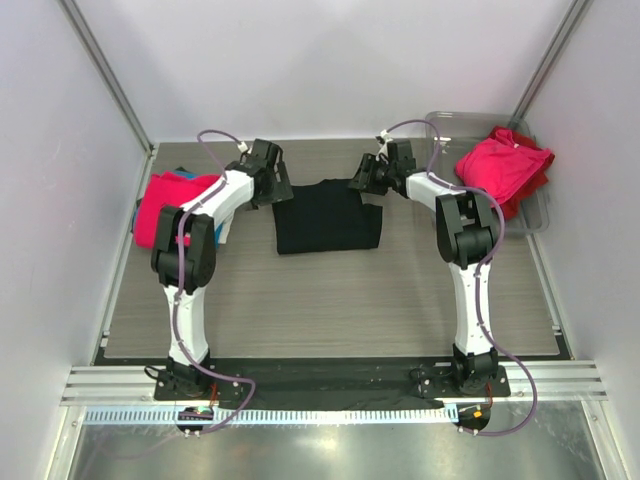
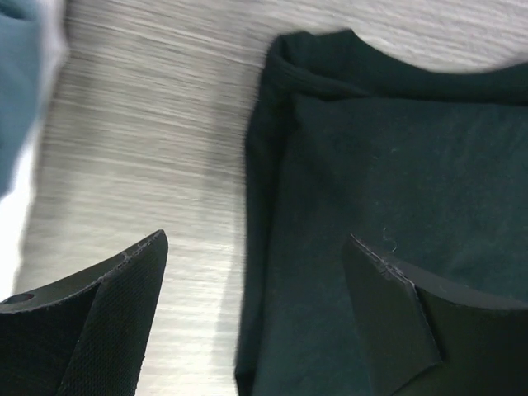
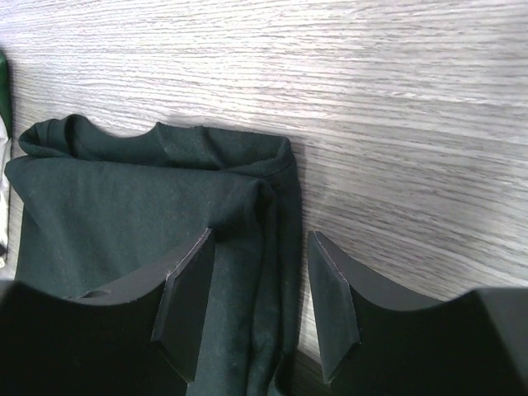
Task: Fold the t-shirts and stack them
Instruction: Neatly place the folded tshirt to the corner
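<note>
A black t-shirt (image 1: 328,215) lies folded in a rectangle at the middle of the table. My left gripper (image 1: 280,192) is open over its far left corner; in the left wrist view (image 2: 256,239) the jaws straddle the shirt's left edge (image 2: 396,165). My right gripper (image 1: 362,185) is open over the far right corner; in the right wrist view (image 3: 262,235) the jaws stand either side of the bunched right edge of the shirt (image 3: 124,206). A folded pink shirt (image 1: 165,205) lies at the left with teal cloth (image 1: 222,232) under it.
A clear grey tray (image 1: 440,125) stands at the back right, holding crumpled pink shirts (image 1: 505,162) and a red one (image 1: 522,205). Teal cloth (image 2: 16,66) shows blurred at the left wrist view's top left. White walls close in the table on three sides.
</note>
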Tool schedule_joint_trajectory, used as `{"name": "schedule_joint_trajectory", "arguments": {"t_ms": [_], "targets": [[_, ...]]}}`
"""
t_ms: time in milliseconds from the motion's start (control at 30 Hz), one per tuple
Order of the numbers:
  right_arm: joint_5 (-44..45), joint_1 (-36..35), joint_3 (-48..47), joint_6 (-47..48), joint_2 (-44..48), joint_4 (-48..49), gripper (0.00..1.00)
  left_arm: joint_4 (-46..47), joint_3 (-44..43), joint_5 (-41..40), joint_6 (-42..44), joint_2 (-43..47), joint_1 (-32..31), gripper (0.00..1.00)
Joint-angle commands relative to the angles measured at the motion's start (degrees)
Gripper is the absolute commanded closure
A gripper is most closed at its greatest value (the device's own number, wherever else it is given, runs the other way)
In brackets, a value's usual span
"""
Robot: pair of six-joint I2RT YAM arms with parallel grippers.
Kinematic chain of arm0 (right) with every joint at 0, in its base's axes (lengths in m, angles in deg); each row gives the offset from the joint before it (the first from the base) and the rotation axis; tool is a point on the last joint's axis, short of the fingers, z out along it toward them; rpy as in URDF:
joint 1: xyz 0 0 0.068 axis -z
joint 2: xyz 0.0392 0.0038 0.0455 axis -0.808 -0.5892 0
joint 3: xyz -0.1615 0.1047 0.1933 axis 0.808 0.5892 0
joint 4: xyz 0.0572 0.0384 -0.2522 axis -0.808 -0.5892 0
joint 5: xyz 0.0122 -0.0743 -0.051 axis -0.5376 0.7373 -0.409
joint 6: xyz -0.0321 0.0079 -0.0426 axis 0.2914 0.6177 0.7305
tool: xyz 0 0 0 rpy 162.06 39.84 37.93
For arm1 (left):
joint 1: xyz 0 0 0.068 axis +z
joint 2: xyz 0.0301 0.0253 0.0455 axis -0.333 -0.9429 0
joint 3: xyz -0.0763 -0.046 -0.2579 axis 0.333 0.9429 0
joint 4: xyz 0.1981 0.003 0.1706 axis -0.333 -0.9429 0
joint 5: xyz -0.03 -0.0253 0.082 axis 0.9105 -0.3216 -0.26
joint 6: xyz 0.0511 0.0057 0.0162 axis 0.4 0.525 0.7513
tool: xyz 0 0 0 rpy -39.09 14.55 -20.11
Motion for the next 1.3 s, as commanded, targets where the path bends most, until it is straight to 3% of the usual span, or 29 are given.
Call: {"name": "schedule_joint_trajectory", "arguments": {"t_ms": [0, 400, 567, 667, 700, 733, 767, 833, 1100, 1267], "targets": [[0.7, -0.9, -2.3, 0.9, -2.0, -3.4, 0.45, 7.6, 0.0, 6.3, -1.5, -2.5, 0.8, 0.14], [0.9, -1.6, -4.2, 0.1, -4.9, -4.0, 0.50, 14.1, -0.7, 14.5, -6.5, -10.4, 5.5, 0.34], [2.6, -2.6, -6.6, -0.8, -6.8, -5.6, 0.57, 17.2, -2.7, 20.0, -7.5, -14.4, 6.1, 0.53], [5.1, -3.6, -8.3, -0.7, -7.5, -6.9, 0.71, 20.2, -3.9, 23.1, -9.3, -16.9, 6.0, 0.66], [5.7, -4.2, -8.8, -0.7, -7.5, -7.1, 0.84, 20.8, -4.1, 24.7, -9.5, -17.3, 5.9, 0.71], [5.9, -4.5, -9.1, -0.7, -7.4, -7.2, 0.95, 21.2, -4.2, 24.8, -9.7, -17.4, 5.9, 0.83], [6.2, -4.8, -9.3, -0.7, -7.0, -7.3, 0.99, 21.4, -3.8, 24.4, -9.5, -16.8, 5.7, 0.90], [6.8, -5.2, -8.6, -0.7, -5.5, -7.4, 0.99, 21.5, -2.5, 22.5, -8.5, -14.8, 5.4, 1.00], [7.5, -7.8, 6.8, -1.1, 14.7, -2.7, 0.99, 19.1, 12.5, 17.2, -5.1, 10.1, 4.7, 1.00], [13.7, -16.7, 15.5, -0.4, 27.1, -4.2, 0.99, 9.0, 20.2, 14.5, -4.7, 25.0, 4.4, 1.00]]}}
